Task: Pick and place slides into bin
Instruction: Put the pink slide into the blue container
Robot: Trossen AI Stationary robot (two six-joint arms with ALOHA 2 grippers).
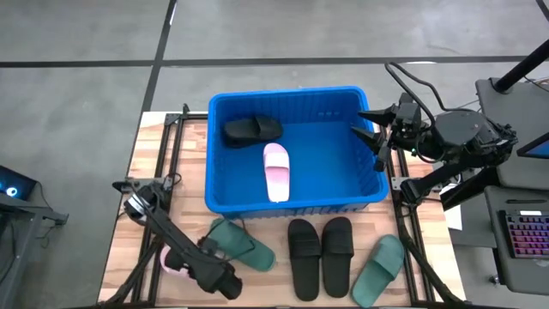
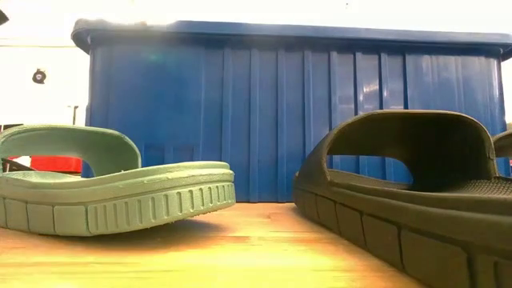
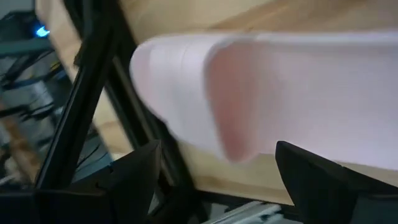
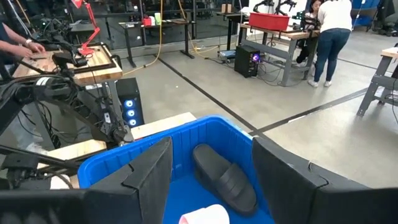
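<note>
With fingers spread, the left end effector (image 1: 171, 261) is set at the pink slide (image 1: 171, 262) on the desk (image 1: 154, 163) — its strap should be pinched squarely before lifting — while the right end effector (image 1: 375, 130), also released, waits over the bin (image 1: 296, 204).

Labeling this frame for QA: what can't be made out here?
- Pink slide on the table: high view shows only a sliver beside the left gripper; left wrist view is blurred, so contact is unclear.
- Bin contents: its wall blocks them in the low view.
- Both arms: absent from the low view.
- Right gripper: open over the bin rim.
</note>
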